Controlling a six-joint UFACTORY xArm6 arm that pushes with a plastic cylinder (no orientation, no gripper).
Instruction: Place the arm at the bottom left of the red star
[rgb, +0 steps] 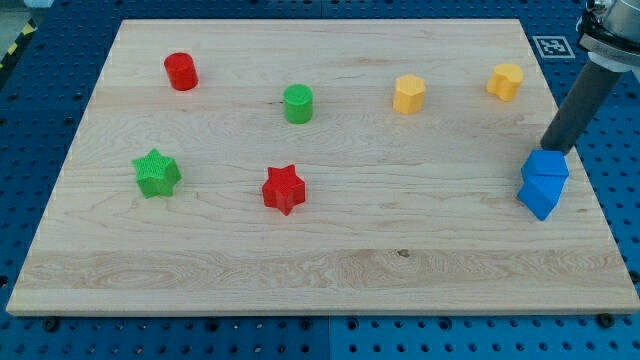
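- The red star (283, 189) lay on the wooden board (320, 270), slightly toward the view's left of the board's middle and in its lower half.
- My tip (549, 152) stood well apart from the red star, far toward the view's right, touching or just behind the top of the upper blue block (543, 183); exact contact could not be told.
- The rod carried nothing and has no jaws to open or close.
- Judgement: the step calls for a long slide toward the view's left, kept below the red star's level, to stop just beside the star's bottom-left point without nudging it.
- Judgement: lifting off cleanly from that blue block first would avoid dragging it.
- The green star (156, 173), to the left of the red star, should be left clear.
- Count: two red blocks (the star and a red cylinder (181, 71)), two green (the star and a green cylinder (297, 103)), two yellow blocks (409, 94) (505, 81), and two blue blocks touching each other, shapes unclear.
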